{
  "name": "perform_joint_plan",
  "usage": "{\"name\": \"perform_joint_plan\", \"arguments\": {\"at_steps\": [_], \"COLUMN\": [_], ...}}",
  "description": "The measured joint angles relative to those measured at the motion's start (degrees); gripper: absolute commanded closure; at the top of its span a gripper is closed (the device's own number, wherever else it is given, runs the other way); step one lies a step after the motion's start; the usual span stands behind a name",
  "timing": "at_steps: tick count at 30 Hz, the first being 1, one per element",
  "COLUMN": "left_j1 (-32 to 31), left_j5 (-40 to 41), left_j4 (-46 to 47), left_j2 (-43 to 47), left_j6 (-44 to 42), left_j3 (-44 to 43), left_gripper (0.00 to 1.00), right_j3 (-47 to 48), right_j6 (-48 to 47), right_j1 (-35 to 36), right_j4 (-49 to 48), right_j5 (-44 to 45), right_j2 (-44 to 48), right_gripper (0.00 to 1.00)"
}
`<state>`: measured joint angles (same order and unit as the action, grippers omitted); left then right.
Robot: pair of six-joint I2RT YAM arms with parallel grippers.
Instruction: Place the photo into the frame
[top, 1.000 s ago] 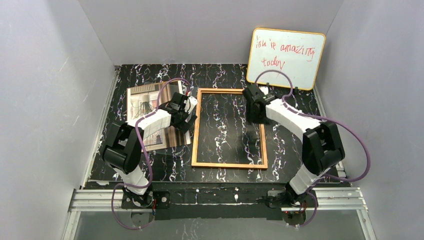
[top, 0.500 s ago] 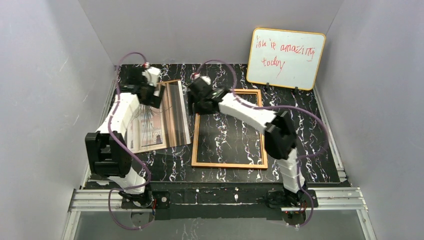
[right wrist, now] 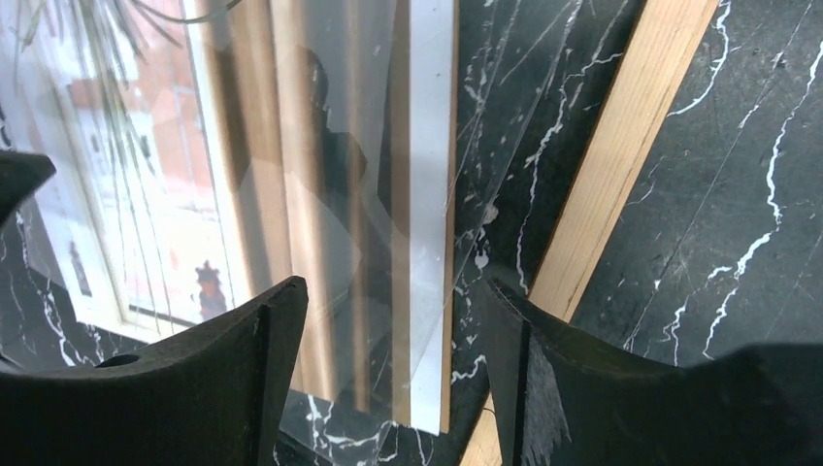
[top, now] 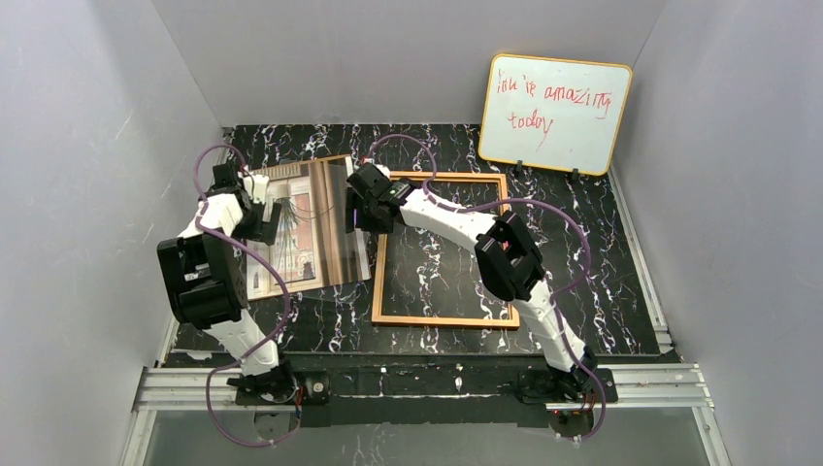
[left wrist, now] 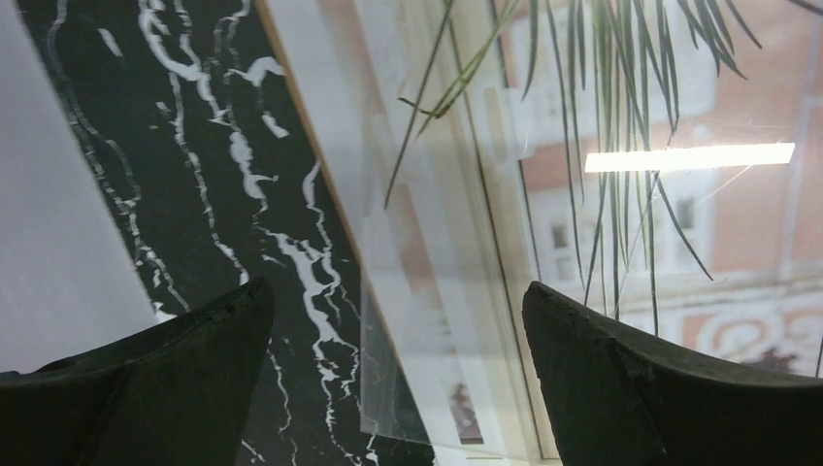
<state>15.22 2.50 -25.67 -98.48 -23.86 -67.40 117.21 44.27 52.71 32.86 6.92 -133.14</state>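
Fingers (left wrist: 631, 388) on the left gripper (left wrist: 398, 320) are hanging spread wide, straddling the left edge of the photo (top: 311, 218), and they're pinching nothing. The right gripper (right wrist: 393, 291) is hovering over the photo's right edge with its fingers (right wrist: 223, 369) gaping too, and the frame (top: 444, 319) rail is running just outside them. The photo is lying on the marble table (top: 582, 252) right beside the frame, not inside it.
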Motion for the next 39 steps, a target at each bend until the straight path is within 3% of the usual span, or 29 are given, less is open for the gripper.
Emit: {"name": "perform_joint_plan", "arguments": {"at_steps": [18,23,39], "left_j1": [-0.4,-0.4,-1.4], "left_j5": [1.2,1.1,2.1], "left_j4": [9.9,10.8,15.1], "left_j2": [-0.3,-0.3,0.0], "left_j6": [-4.9,-5.9,-10.4], "left_j3": [6.6,6.8,8.5], "left_gripper": [0.02,0.02,0.02], "right_j3": [0.2,-0.8,-16.4], "right_j6": [5.9,9.5,18.4], "right_j1": [-2.9,-4.4,-8.1], "right_j4": [-1.8,-7.4,-31.8], "right_j5": [2.0,-1.9,-15.7], "right_j2": [-4.4,-5.0,-1.4], "right_gripper": [0.29,0.32,0.39]}}
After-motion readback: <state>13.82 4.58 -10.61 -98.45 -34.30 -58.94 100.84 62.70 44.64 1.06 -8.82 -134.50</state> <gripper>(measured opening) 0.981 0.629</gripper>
